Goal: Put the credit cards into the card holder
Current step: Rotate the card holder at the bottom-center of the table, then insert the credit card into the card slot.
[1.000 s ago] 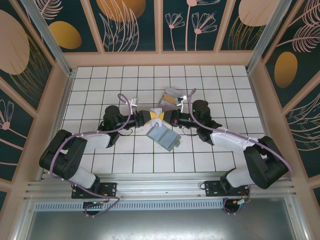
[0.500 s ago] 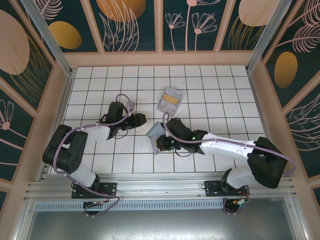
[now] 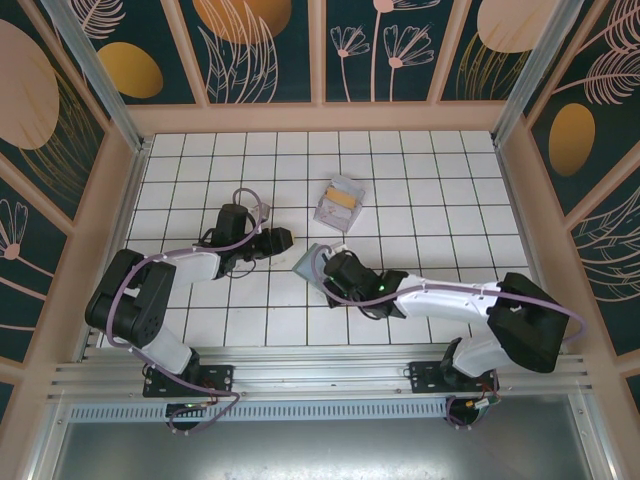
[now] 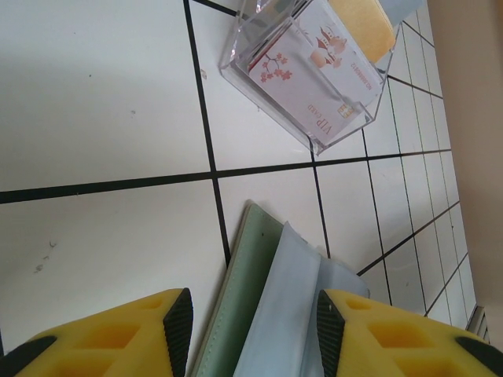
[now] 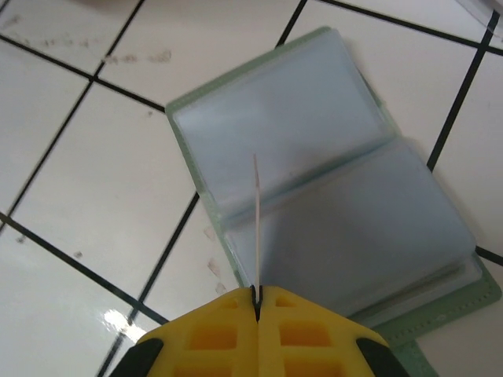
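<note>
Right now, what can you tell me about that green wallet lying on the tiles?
The wallet lies open and flat on the white tiled table, skewed to the tile lines. Its cover is sage green with a stitched edge; inside are pale blue-grey plastic sleeves, seemingly empty. The right hand holds a thin card edge-on over it; whether they touch is unclear.

White tiled floor (image 3: 440, 180) enclosed by dark floral-patterned walls (image 3: 265, 50) in pale frames (image 3: 316, 50).
</note>
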Available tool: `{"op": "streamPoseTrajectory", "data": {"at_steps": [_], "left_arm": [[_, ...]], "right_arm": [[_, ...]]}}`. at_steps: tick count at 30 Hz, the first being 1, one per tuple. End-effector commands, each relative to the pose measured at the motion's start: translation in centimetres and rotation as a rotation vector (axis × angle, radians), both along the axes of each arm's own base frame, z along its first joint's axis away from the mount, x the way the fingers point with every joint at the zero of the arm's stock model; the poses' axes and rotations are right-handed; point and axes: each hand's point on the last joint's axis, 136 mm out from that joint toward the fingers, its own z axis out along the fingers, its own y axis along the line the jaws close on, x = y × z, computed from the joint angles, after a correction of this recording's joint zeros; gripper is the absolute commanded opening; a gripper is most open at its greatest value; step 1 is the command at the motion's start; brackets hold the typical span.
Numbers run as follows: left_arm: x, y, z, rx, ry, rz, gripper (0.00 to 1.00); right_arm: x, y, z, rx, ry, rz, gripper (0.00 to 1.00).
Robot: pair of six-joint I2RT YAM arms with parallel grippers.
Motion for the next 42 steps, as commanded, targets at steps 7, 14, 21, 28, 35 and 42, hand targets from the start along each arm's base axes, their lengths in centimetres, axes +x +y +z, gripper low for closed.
{"op": "streamPoseTrajectory", "data": {"at_steps": [7,14,21,28,35,42], "left_arm": [[0.2,-0.9,1.0,-0.052,-0.02,-0.032,0.48],[0.3,-1.1,1.2,-0.064,-0.02,-0.038,0.48],[0.1,-1.2,0.9,-0.073,-0.006,-0.043,0.48],[-2.1,-0.7,-1.7,-0.06,0.081,-0.059,0.42],[-4.5,-0.4,-3.0,-0.041,0.149,-0.104,0.42],[-5.7,-1.2,-4.1,-0.02,0.201,-0.155,0.41]], "right_arm": [[-0.4,-0.8,0.4,-0.034,-0.093,0.012,0.0],[1.4,-3.5,0.0,-0.157,-0.17,-0.086,0.0],[2.1,-4.0,1.3,-0.078,-0.147,-0.093,0.0],[2.9,-0.3,5.3,0.421,0.119,-0.073,0.0],[4.5,1.0,2.5,0.468,0.338,-0.098,0.0],[5.3,-0.5,0.6,0.533,0.465,-0.215,0.0]]}}
